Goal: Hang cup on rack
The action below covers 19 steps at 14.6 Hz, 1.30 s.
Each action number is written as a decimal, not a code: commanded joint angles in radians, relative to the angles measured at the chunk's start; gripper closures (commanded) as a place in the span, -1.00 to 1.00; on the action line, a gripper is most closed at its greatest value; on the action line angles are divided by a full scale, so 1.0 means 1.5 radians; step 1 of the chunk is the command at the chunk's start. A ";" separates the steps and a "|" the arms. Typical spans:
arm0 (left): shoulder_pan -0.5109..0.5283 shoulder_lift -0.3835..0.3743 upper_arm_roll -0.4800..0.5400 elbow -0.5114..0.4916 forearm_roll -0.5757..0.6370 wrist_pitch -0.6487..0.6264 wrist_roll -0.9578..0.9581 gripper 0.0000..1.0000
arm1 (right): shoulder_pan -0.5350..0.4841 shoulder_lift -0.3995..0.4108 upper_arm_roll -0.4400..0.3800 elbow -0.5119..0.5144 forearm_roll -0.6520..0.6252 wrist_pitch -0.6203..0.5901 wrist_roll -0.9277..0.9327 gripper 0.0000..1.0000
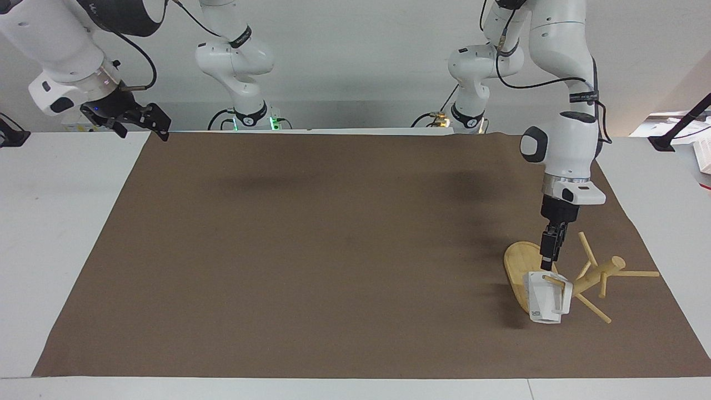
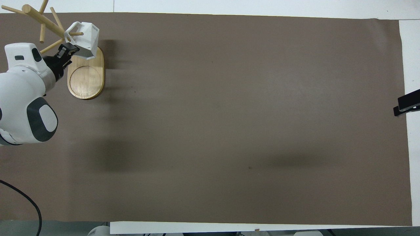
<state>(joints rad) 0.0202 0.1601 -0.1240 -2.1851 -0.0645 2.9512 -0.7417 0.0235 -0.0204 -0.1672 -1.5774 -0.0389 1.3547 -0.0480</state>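
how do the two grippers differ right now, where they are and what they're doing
The left gripper points down at a slant over the rack, just above the cup hanging on a peg; the right gripper waits raised at the right arm's end of the table, over no object. The left is tilted; the right points nearly straight down. Neither holds anything.
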 commanded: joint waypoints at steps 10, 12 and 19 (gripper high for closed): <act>0.046 -0.144 -0.003 0.222 0.009 -0.747 0.339 -0.99 | -0.003 -0.010 0.004 -0.015 0.003 0.060 0.006 -1.00; 0.049 -0.145 -0.001 0.276 0.014 -0.824 0.401 -0.99 | 0.000 -0.010 0.004 -0.018 0.003 0.056 0.006 -1.00; 0.050 -0.138 0.000 0.334 0.072 -0.907 0.435 -1.00 | 0.003 -0.011 0.004 -0.018 0.003 0.056 0.006 -1.00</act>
<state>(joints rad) 0.0860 -0.0702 -0.1211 -1.7197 0.0225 1.6379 -0.1159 0.0334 -0.0203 -0.1637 -1.5812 -0.0386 1.4257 -0.0480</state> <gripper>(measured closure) 0.000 0.000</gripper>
